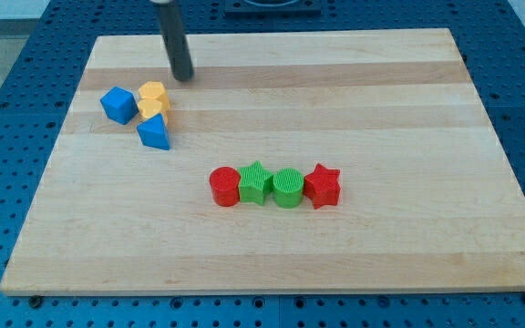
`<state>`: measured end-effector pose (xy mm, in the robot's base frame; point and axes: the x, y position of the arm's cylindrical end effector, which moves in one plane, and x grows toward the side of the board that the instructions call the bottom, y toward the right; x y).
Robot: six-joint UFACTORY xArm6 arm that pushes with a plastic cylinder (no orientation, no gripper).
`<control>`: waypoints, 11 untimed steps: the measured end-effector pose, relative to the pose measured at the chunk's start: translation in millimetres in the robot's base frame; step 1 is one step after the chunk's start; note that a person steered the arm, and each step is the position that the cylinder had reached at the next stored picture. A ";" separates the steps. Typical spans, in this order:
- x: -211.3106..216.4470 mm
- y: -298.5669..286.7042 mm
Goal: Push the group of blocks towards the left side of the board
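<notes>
My tip (183, 76) rests on the board near the view's top left, just up and right of a cluster of blocks. The cluster holds a blue cube-like block (117, 105), two yellow blocks (153, 93) (152, 108) stacked close together in the view, and a blue triangular block (154, 134) below them. Lower in the middle, a row runs left to right: a red cylinder (224, 187), a green star (256, 183), a green cylinder (288, 188) and a red star (323, 186), all touching or nearly touching.
The wooden board (381, 100) lies on a blue perforated table (25, 64). The board's left edge is close to the blue cube-like block.
</notes>
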<state>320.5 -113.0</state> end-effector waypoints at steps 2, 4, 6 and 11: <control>124.9 108.7; 164.0 227.5; 196.3 268.6; 181.2 139.6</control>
